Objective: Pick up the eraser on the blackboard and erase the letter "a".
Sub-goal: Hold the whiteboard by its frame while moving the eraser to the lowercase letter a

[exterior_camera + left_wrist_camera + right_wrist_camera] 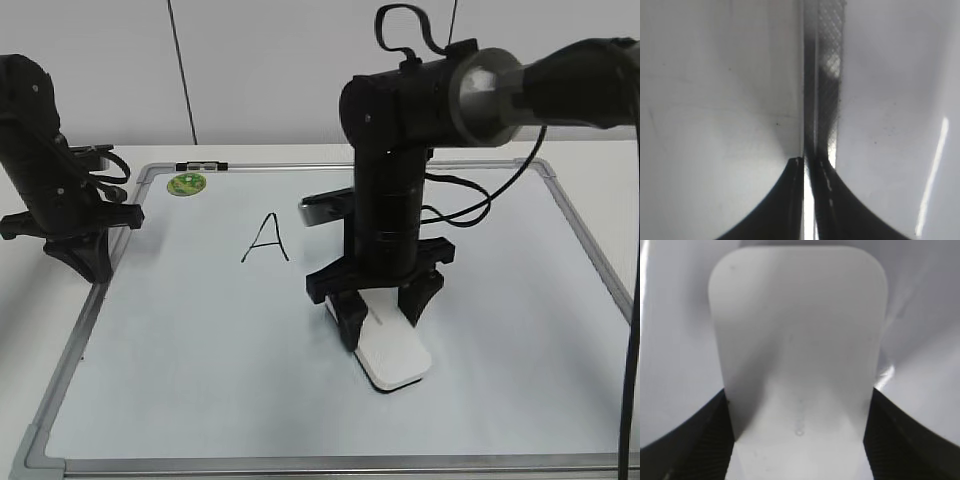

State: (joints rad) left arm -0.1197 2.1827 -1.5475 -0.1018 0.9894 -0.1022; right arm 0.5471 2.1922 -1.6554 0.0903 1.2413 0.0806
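**Eraser straddled by right jaws, lower centre of frame**

Left gripper [85, 250], far left over the frame of the large white grey-framed whiteboard [200, 380]: jaws pressed together, holding nothing. Capital "A" [266, 240] centre-left; no small "a" visible, maybe hidden behind the arm. Right gripper [385, 315], centre: jaws apart w/ fingers tight against the long sides of the flat white rounded plastic eraser [395, 355], which lies on the board. Likely light, rigid, smooth, so prob slippery; squeeze mid-length across the narrow width.
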